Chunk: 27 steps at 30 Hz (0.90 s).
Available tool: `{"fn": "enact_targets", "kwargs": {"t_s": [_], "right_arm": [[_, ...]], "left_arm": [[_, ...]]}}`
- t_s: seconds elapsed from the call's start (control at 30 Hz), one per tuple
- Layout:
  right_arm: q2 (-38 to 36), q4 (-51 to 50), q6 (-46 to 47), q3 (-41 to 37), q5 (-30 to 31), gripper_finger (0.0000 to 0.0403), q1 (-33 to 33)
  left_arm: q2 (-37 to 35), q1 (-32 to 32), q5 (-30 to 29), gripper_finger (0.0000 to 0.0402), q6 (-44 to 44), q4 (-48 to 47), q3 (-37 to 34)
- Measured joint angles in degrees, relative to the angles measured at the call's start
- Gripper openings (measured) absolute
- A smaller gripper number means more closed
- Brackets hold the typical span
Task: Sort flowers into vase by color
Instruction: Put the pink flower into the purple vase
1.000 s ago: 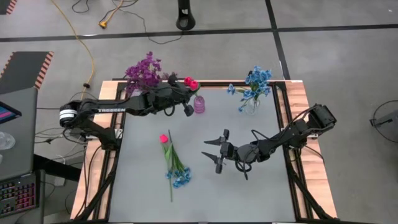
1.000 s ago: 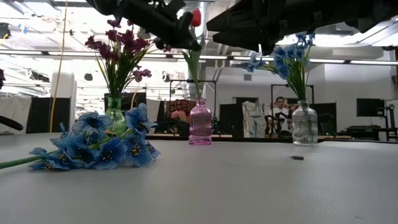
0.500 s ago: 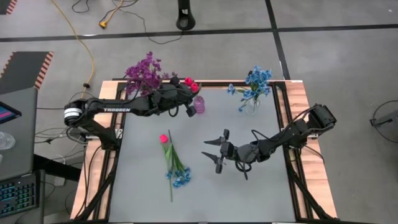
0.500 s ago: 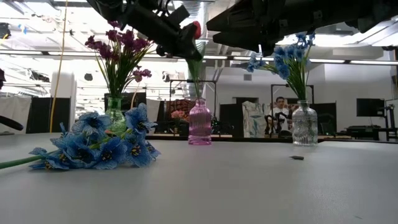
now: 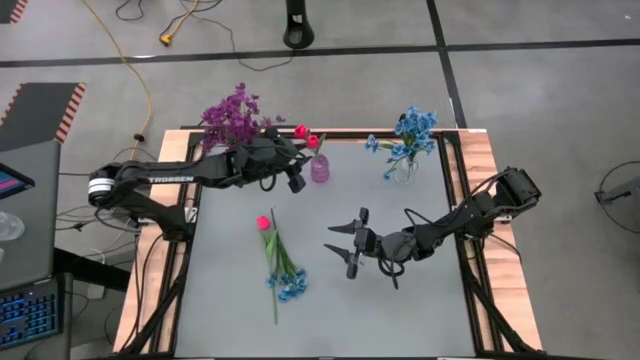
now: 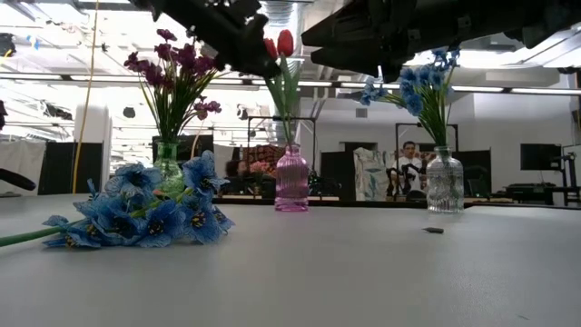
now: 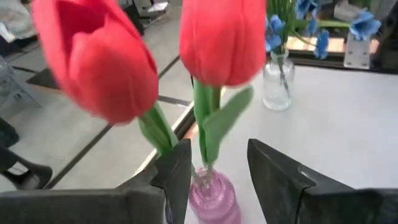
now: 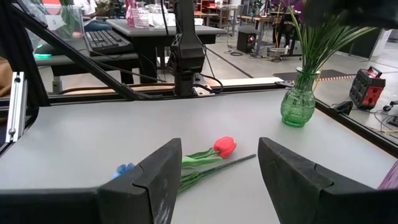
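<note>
Two red tulips [image 7: 224, 37] [image 7: 96, 62] stand with their stems in the pink vase [image 5: 320, 168] at the table's far side. My left gripper [image 7: 217, 155] is open just left of the vase, a finger on either side of the stems; I cannot tell whether it touches them. A third red tulip [image 5: 264, 222] and a blue sprig [image 5: 291, 285] lie flat on the grey table. My right gripper [image 5: 337, 247] hovers open at mid-table, to the right of them, with nothing between its fingers.
Purple flowers [image 5: 230, 115] stand in a green vase [image 6: 168, 163] at the far left. Blue flowers [image 5: 408, 135] stand in a clear vase [image 6: 445, 182] at the far right. A wooden rim [image 5: 490, 200] frames the table.
My left gripper has opened and let go of a red tulip, then drawn back a little toward the table's left edge. The tulip has sunk lower into the pink vase and now stands free beside the other one.
</note>
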Motion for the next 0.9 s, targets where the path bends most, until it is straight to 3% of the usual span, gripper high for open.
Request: {"fn": "enact_targets", "kwargs": {"t_s": [0.33,0.53,0.7,0.9], "right_arm": [[0.0,-0.1,-0.1,0.0,0.0,0.0240,0.0],[0.0,-0.1,-0.1,0.0,0.0,0.0240,0.0],[0.0,-0.1,-0.1,0.0,0.0,0.0240,0.0],[0.0,-0.1,-0.1,0.0,0.0,0.0240,0.0]], "left_arm": [[-7.7,-6.7,0.5,0.0144,-4.3,-15.7,0.0],[-8.5,-13.1,0.5,0.0144,-12.7,-23.8,0.0],[-7.4,-18.6,0.5,0.0144,-25.4,-34.3,0.0],[-4.7,-24.3,1.6,0.0144,-49.2,-46.0,0.0]]}}
